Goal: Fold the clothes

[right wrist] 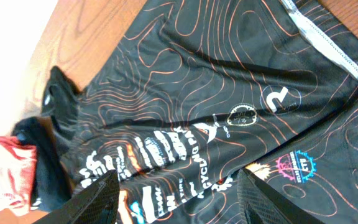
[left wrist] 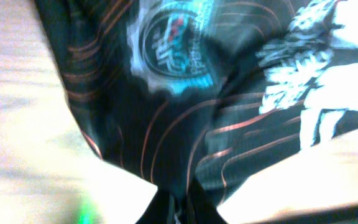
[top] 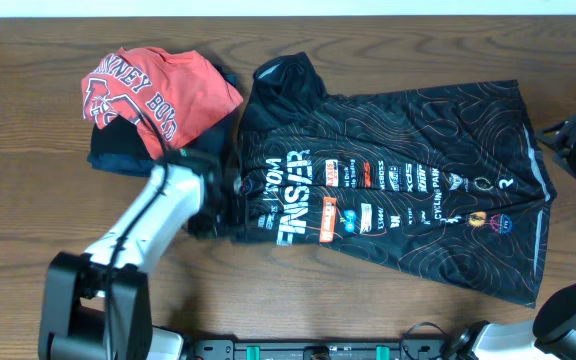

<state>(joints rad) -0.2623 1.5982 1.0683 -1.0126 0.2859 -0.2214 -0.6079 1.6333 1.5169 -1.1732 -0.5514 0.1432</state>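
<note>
Jersey lies spread on the bench. My left tool is pinched tight on cloth at its collar end; my right tool hangs wide by the hem. Folding step, I judge: the left already lifts and carries the cloth alone.

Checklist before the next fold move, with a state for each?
1. Left fingers shut on the jersey edge: ok.
2. Right fingers gripping the hem: not needed, open and holding nothing.
3. Jersey spread flat: not ok, the collar end is bunched.
4. Red T-shirt clear of the jersey: cannot tell, it lies right beside the collar.
5. Printed side facing up: ok.
</note>
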